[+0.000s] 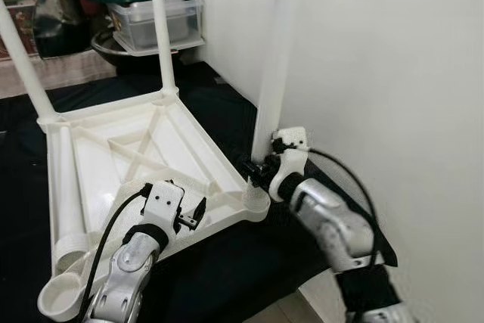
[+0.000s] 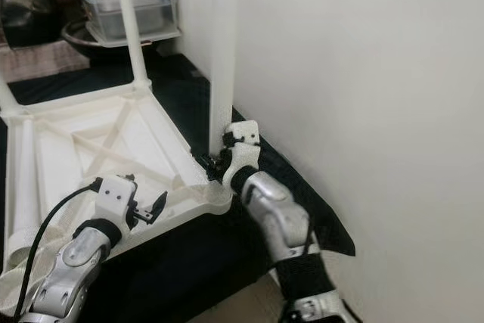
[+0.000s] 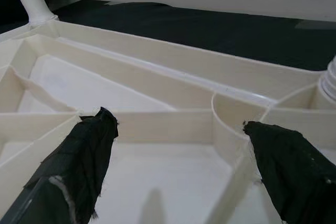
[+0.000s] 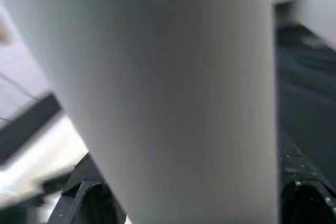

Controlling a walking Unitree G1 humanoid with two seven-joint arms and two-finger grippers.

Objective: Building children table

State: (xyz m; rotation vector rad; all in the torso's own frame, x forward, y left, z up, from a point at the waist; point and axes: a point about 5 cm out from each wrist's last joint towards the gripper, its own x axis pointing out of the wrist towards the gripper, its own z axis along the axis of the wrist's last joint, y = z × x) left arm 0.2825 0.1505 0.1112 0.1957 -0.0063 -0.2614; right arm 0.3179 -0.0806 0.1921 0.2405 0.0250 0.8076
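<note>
Head views: we are observing the upturned table top [image 1: 113, 156] lying on a black mat [image 1: 227, 111], with the right end effector [image 1: 255, 169] closing around the base of a leg [image 1: 271, 66] standing upright in the near corner socket, just beside the wall [image 1: 393, 73]. The left end effector [image 1: 193, 215] is hovering over the near rim.

Left wrist view: its fingers [image 3: 84, 150] are standing wide apart, holding nothing.

Right wrist view: the leg is sitting directly between the fingers [image 4: 84, 192].
</note>
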